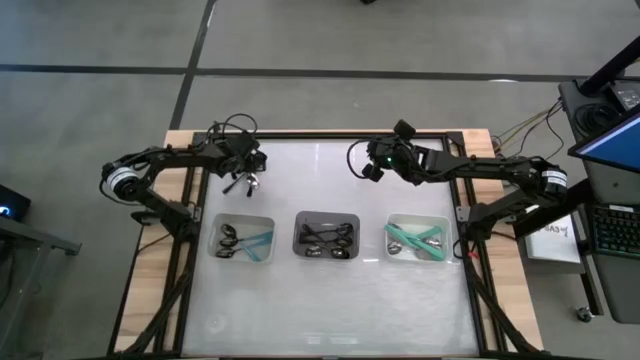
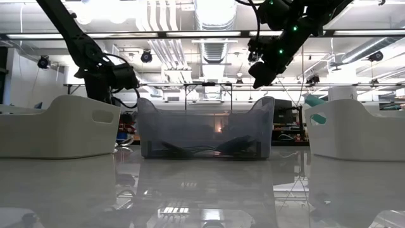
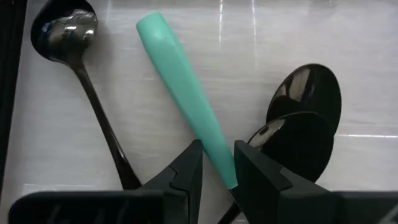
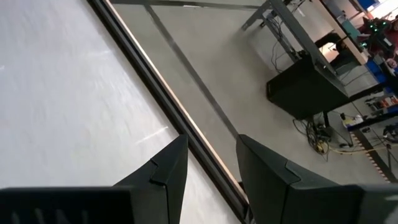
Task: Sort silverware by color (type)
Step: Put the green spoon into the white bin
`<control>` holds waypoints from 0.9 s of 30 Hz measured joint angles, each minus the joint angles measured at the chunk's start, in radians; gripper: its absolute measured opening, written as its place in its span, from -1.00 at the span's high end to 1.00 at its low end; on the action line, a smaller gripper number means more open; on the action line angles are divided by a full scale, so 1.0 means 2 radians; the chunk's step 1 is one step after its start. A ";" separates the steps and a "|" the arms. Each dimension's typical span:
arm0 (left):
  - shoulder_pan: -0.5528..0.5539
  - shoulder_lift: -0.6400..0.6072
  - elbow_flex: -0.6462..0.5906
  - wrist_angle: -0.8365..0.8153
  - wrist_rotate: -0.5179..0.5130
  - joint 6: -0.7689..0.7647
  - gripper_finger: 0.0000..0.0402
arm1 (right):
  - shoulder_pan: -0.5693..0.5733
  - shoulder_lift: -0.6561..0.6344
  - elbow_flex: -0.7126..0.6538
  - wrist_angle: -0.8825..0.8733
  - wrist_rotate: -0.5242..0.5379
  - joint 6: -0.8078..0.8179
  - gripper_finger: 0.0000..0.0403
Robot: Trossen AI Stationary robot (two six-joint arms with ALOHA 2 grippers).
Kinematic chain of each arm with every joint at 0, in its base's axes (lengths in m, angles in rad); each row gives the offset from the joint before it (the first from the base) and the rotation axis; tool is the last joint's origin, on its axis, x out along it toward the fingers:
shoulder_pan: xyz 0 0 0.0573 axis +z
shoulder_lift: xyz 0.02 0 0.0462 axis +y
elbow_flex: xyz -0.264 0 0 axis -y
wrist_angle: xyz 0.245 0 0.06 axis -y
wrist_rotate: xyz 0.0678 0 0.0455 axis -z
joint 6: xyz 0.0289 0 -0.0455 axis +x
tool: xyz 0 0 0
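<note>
A mint-green spoon (image 3: 180, 87) lies on the white table near its far left, between black spoons: one (image 3: 65, 28) to one side and two overlapping bowls (image 3: 308, 93) to the other. My left gripper (image 3: 219, 165) is low over them (image 1: 247, 180), part open around the green handle. The green spoon's bowl end is hidden under the gripper. My right gripper (image 1: 368, 168) hangs raised over the far middle of the table, open (image 4: 211, 162) with nothing between its fingers. My left gripper has the narrower stretch of the green spoon's handle (image 3: 214, 146) between its two fingers. The fingers come from above, slanting down, and the handle runs slantwise through the gap. The spoon lies flat on the table, its thick free end (image 3: 150, 28) pointing away from the fingers.
Three trays stand in a row on the near half: the left (image 1: 268, 222) with light-blue and dark spoons, the middle (image 1: 300, 218) with black ones, the right (image 1: 392, 222) with green and silver ones. A dark frame rail (image 4: 155, 87) runs along the table's far edge.
</note>
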 joint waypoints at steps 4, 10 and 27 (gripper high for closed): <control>0.000 0.000 0.000 -0.007 0.006 0.020 0.64 | 0.000 0.000 0.000 0.000 0.000 0.000 0.36; -0.002 0.000 -0.001 -0.043 0.029 0.080 0.64 | 0.000 0.000 0.000 0.000 0.000 0.000 0.36; -0.007 0.003 0.000 -0.034 0.012 0.014 0.90 | 0.000 0.000 0.000 0.000 0.000 -0.001 0.36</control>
